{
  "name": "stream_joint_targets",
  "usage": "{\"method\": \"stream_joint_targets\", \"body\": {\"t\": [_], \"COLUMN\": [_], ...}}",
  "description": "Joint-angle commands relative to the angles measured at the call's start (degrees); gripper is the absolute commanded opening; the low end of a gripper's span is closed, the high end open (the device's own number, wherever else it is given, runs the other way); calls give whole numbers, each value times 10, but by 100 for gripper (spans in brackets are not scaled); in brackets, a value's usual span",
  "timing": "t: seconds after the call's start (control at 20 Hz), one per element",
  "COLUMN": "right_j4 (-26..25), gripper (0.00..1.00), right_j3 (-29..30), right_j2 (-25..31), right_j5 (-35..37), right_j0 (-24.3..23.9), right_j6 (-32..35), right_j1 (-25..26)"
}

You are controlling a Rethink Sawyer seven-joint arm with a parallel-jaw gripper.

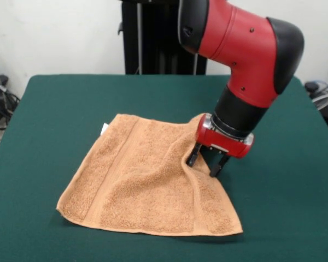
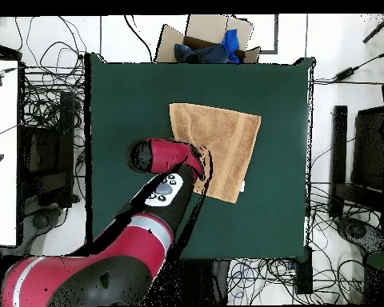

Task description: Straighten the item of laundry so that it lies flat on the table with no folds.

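Towel [image 1: 147, 180] of tan terry cloth lies mostly spread on the green surface [image 1: 54, 114], a white tag [image 1: 104, 129] at one edge and a raised crease running along its side near the arm. Robot's jaws [image 1: 206, 161] stand parted over that rumpled edge, fingertips [image 1: 192, 159] touching or just above the cloth, gripping nothing that I can see.

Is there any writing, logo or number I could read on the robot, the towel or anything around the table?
None can be read.
White tag on the towel: too small to show any print.
Red arm and its hand: no lettering shows.
Cardboard box beyond the table: no legible marks.
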Motion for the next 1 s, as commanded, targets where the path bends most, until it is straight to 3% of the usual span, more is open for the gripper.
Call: {"method": "stream_joint_targets", "body": {"t": [0.05, 1.0], "right_j4": [-17, -22], "gripper": [100, 100], "right_j3": [18, 27], "right_j2": [59, 79], "right_j5": [-47, -60], "right_j0": [-26, -42], "right_j6": [76, 70], "right_j1": [25, 17]}}
